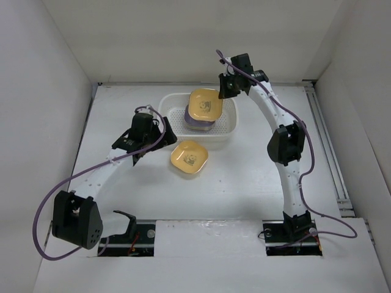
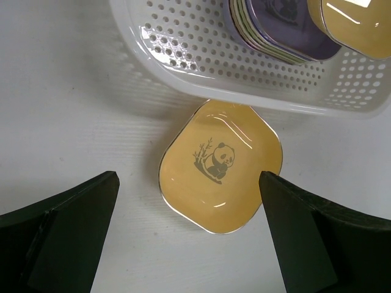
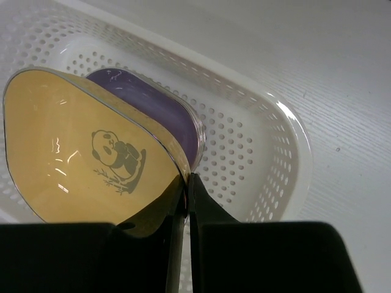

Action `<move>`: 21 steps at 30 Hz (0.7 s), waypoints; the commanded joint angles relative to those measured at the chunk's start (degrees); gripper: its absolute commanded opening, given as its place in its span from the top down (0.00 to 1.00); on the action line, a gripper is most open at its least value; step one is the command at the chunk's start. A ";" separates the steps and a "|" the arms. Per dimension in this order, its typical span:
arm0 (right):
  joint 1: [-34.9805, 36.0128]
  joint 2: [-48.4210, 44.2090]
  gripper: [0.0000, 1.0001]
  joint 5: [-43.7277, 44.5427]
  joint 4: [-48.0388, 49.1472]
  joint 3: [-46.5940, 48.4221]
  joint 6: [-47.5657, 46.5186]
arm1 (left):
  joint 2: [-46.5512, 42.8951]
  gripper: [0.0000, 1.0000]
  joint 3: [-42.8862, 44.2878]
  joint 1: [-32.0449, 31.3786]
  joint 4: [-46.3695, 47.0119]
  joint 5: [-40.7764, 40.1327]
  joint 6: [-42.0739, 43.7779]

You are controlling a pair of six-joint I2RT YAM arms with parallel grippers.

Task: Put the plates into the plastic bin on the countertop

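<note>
I see the matte white countertop [image 1: 256, 183], flat and plain, boxed in by pale walls [image 1: 183, 36]. Toward its far side sits the plastic bin [image 3: 263, 152], glossy white with rounded corners and perforated mesh walls and floor. Inside it is a stack of plates [image 1: 198, 126], rounded-square and shallow, purple on top. My right claw [image 3: 186, 183] pinches the rim of a shiny orange-yellow plate [image 1: 204, 104] with a panda picture, tilted over that stack. A second orange-yellow panda plate [image 1: 189, 159] lies flat on the countertop, just beside the bin's near wall, with my left claw [image 2: 188, 183] spread wide above it, touching nothing.
</note>
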 commanded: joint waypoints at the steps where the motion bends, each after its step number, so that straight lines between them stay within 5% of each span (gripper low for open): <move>1: -0.54 0.02 0.89 -2.32 4.74 3.69 2.26 | 0.54 0.00 -1.34 -0.03 2.51 0.60 -0.37; 3: -0.54 0.72 0.83 -2.32 5.36 4.91 3.15 | 0.54 0.00 -1.95 -0.03 3.21 0.60 -0.90; 7: -0.54 0.82 0.34 -2.84 6.58 4.93 5.52 | 0.54 0.00 -2.66 -0.90 5.14 1.04 -0.90; 8: -0.54 -0.05 0.08 -2.85 7.46 4.23 6.21 | 0.54 0.00 -2.66 -2.65 5.75 -0.27 -0.90; 9: -0.54 -0.59 0.00 -2.85 7.47 4.22 6.74 | 0.54 0.00 -2.66 -3.80 5.76 -1.50 -0.90; 16: 1.29 -10.50 0.00 0.22 8.59 -0.59 7.36 | 5.10 0.00 -4.59 -8.38 12.09 -5.37 0.32; 21: 3.24 -29.03 0.00 -0.10 17.81 -25.49 7.98 | 8.71 0.00 -5.90 -8.38 16.91 -7.92 2.79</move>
